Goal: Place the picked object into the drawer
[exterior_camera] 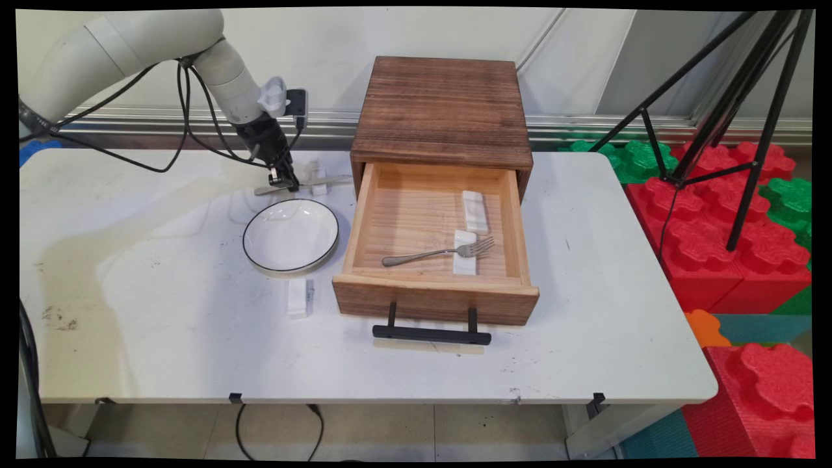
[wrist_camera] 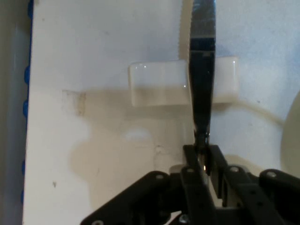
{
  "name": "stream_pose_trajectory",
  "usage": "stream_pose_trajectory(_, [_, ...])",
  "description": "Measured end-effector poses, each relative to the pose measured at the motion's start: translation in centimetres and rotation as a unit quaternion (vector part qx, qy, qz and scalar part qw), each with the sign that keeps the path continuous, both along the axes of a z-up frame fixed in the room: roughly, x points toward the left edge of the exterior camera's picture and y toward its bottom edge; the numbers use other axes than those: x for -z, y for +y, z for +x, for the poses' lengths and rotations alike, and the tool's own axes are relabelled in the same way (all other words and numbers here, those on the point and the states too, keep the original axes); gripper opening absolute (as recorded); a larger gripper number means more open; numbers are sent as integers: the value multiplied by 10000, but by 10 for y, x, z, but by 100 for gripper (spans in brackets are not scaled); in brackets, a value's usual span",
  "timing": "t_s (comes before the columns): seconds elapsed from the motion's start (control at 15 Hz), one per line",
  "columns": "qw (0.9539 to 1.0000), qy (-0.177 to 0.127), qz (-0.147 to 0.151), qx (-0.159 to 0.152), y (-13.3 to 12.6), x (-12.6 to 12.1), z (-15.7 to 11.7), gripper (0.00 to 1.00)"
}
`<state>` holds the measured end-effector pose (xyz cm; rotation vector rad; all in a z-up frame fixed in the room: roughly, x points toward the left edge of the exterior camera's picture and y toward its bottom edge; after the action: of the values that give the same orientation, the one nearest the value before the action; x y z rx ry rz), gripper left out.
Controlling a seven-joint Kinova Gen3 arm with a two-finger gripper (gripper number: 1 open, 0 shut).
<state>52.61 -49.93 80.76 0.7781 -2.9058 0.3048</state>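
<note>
The gripper (exterior_camera: 284,182) is closed on the handle of a metal knife (exterior_camera: 305,184), pinching it between the two black fingers (wrist_camera: 192,161) near the table's (exterior_camera: 162,338) far edge, left of the wooden drawer box (exterior_camera: 442,110). In the hand view the knife (wrist_camera: 202,70) runs straight away from the fingertips, its blade crossing over a small white rest (wrist_camera: 159,82) and lying on it; the blade's left edge looks serrated. The knife is slim and silver-grey, dark and reflective along the handle. In the main view it lies nearly level, its blade end pointing toward the drawer box and the white rest (exterior_camera: 318,187) under its middle.

Nearer the table's front edge, a small white block (exterior_camera: 299,298) lies flat on the table, just left of the open drawer's (exterior_camera: 437,296) front corner. Behind it sits a white plate with a dark rim (exterior_camera: 290,234), between the block and the gripper. The drawer is pulled out, black handle (exterior_camera: 431,333) toward the front edge; inside, a fork (exterior_camera: 439,251) rests with its tines on a white rest (exterior_camera: 464,253), and another white rest (exterior_camera: 475,211) lies farther back.

The arm (exterior_camera: 130,45) comes in from the upper left and slopes down to the gripper, which points down at the table, black cables (exterior_camera: 185,123) hanging from it.
</note>
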Motion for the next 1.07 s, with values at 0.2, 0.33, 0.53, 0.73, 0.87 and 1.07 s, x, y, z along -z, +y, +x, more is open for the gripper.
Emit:
stream_pose_trajectory(0.2, [10000,0,-4,-2,0,-1,1,0])
stream_pose_trajectory(0.33, [10000,1,-16,5,1,-3,2,0])
stream_pose_trajectory(0.53, [10000,-10,-54,47,3,-11,3,0])
stream_pose_trajectory(0.73, [9999,-24,-97,83,9,-23,6,0])
stream_pose_trajectory(0.87, [9999,-23,-126,98,15,-33,7,0])
stream_pose_trajectory(1.07, [9998,-4,-153,109,28,-48,7,0])
